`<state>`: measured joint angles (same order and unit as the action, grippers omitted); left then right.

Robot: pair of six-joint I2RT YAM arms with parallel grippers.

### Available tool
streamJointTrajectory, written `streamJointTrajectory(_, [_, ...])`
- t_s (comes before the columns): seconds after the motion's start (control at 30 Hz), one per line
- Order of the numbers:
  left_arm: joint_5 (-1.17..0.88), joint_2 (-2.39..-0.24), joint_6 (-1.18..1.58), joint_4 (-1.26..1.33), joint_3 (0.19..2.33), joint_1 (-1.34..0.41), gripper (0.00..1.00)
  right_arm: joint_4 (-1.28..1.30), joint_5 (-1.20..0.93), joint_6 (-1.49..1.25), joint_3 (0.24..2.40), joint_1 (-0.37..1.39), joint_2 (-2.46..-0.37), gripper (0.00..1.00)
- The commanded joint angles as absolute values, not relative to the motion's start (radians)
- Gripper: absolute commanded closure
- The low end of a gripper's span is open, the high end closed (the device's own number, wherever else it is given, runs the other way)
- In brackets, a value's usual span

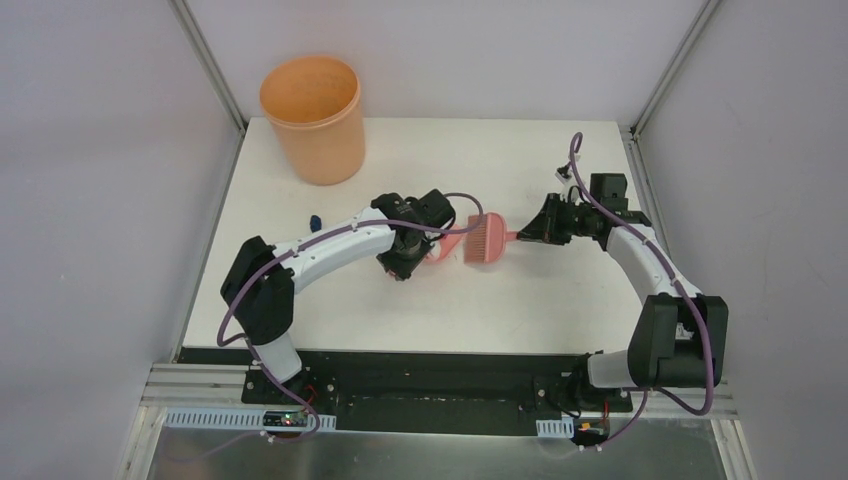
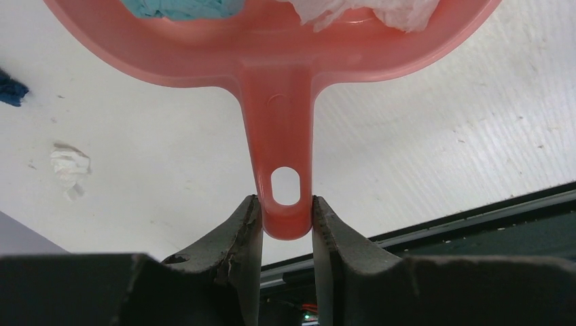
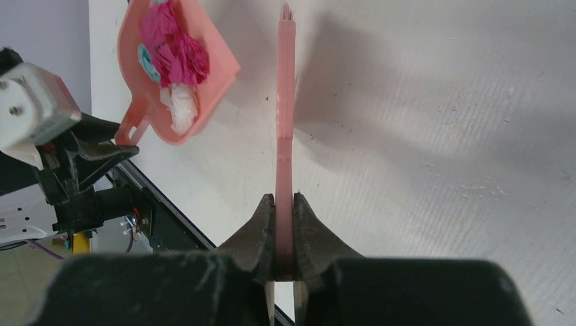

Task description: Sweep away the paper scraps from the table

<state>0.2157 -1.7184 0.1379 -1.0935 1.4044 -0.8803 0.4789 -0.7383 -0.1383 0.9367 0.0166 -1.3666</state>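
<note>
Crumpled magenta, light blue, white paper scraps (image 3: 173, 58), heaped in dustpan (image 3: 219, 69)

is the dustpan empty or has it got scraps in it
Not empty: the dustpan holds paper scraps, magenta, white and light blue.

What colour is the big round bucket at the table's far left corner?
Orange. The tall round plastic bucket shows best in the top external view.

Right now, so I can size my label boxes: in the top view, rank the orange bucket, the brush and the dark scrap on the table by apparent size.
1. orange bucket
2. brush
3. dark scrap
The gaps are plain, with no ties.
</note>
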Motion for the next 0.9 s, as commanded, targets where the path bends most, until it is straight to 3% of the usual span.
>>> streamJointTrajectory(0.0, [0.24, -1.652, 0.136, -1.072, 1.466, -0.81, 1.0, 0.421, -0.809, -0.152, 0.985, 0.011, -1.381, 1.0])
streamJointTrajectory(0.4, [0.281, -1.641, 0.112, -1.071, 1.65, -0.698, 1.0, 0.432, -0.793, -0.157, 0.986, 0.002, -1.338, 1.0])
streamJointTrajectory(0.87, [0.233, -1.667, 0.112, -0.896, 1.595, -0.647, 1.0, 0.442, -0.801, -0.154, 0.986, 0.002, -1.331, 1.0])
